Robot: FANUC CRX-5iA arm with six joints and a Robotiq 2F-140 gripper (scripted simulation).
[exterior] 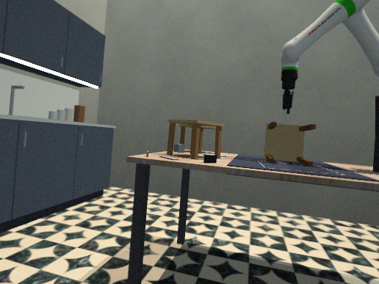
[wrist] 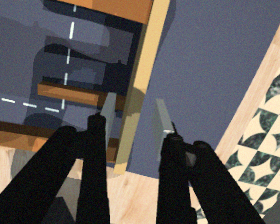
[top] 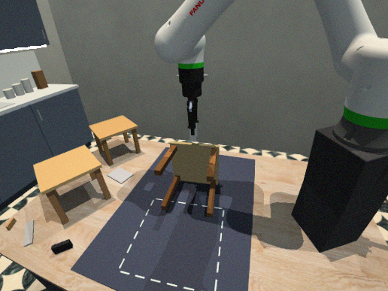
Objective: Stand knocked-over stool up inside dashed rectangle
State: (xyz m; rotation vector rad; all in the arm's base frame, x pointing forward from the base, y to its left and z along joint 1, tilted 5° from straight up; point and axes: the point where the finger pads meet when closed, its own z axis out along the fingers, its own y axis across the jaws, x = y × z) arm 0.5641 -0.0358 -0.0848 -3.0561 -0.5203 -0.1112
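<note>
1. Wrist view: gripper fingers partly closed, straddling the top edge of the stool seat, not yet touching it, holding nothing.
2. Stool lies on its side on the grey mat, legs reaching over the far edge of the dashed rectangle.
3. Two upright stools stand well apart.

You have three stools on the table: two upright at nine and ten o'clock, the nearer upright stool and the farther upright stool, and one tipped stool at twelve o'clock on the single dark mat. You have one dashed rectangle on that mat. Four small loose pieces lie toward eight and nine o'clock: one black block, one grey strip, one small wooden block and one pale square tile. On the counter you can count three white cups and one brown block.
</note>
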